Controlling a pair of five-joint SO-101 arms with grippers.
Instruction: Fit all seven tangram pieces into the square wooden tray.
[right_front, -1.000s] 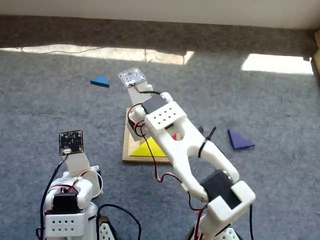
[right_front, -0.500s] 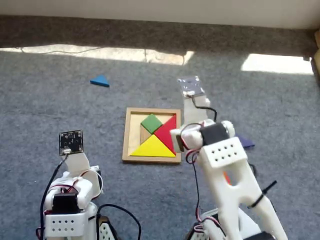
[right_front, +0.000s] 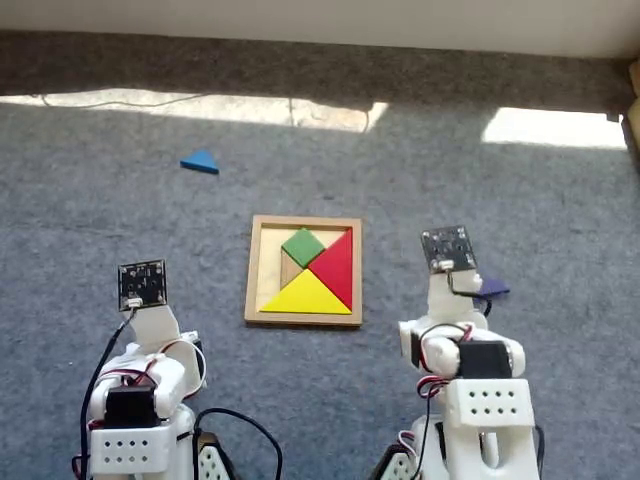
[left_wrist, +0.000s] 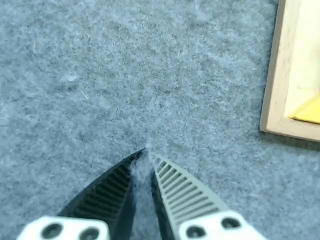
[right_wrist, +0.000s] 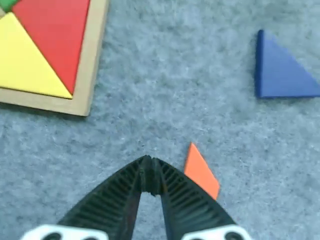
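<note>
So the tray (right_front: 305, 221) sits mid-frame on the grey carpet (right_front: 120, 230) and it's only partly filled: green square (right_front: 302, 246) up top, red triangle (right_front: 336, 268) on the right, yellow triangle (right_front: 303, 296) along the bottom. Can't tell if the tan patch left of centre is a piece or bare wood. Both arms are tucked in at the bottom of the high view, I'd guess parked so nothing blocks the tray. The left claw (left_wrist: 147, 154) is pinched together with nothing in it, pointing at bare carpet just beside the tray's corner. The right claw (right_wrist: 149, 167) is together and empty too, and the orange piece (right_wrist: 201, 172) is lying right next to its tip, so that looks like the easy next grab. The dark blue triangle (right_wrist: 280, 70) is near it as well. The blue triangle (right_front: 201, 162) is way off in the upper left, probably one for the left arm.
</note>
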